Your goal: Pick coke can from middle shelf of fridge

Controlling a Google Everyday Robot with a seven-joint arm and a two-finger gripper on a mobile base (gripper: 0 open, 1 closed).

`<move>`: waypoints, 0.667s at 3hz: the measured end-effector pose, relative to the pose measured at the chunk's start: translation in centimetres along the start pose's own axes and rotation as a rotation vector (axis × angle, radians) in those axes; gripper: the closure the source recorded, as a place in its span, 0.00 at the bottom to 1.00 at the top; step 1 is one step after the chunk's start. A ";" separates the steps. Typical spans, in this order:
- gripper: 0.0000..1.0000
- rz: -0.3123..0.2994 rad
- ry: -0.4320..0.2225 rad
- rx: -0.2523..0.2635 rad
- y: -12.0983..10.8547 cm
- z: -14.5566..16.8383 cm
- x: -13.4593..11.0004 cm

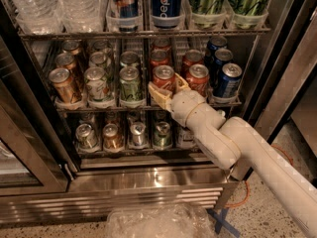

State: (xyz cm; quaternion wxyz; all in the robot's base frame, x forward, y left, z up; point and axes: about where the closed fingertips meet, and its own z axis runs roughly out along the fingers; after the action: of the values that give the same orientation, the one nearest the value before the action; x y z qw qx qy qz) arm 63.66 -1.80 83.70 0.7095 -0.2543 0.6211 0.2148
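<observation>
1 gripper, fingers astride coke can, beneath "pepsi" can

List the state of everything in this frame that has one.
fridge: door open, shelves exposed.
middle shelf: stocked with upright cans.
coke can: upright, front of its row, not lifted.
pincer: inside the fridge, at the coke can's lower part.

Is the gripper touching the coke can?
Cannot tell. In the camera view the gripper overlaps the lower half of the front coke can on the middle shelf; neither contact nor gap shows plainly.
</observation>
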 end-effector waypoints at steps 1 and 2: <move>1.00 -0.001 0.003 -0.001 0.1 -0.1 -0.6; 1.00 0.001 0.008 -0.010 0.5 -0.4 -1.9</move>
State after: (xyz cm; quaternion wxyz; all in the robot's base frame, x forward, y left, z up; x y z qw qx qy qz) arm 62.75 -1.63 85.54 0.7055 -0.2584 0.6230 0.2175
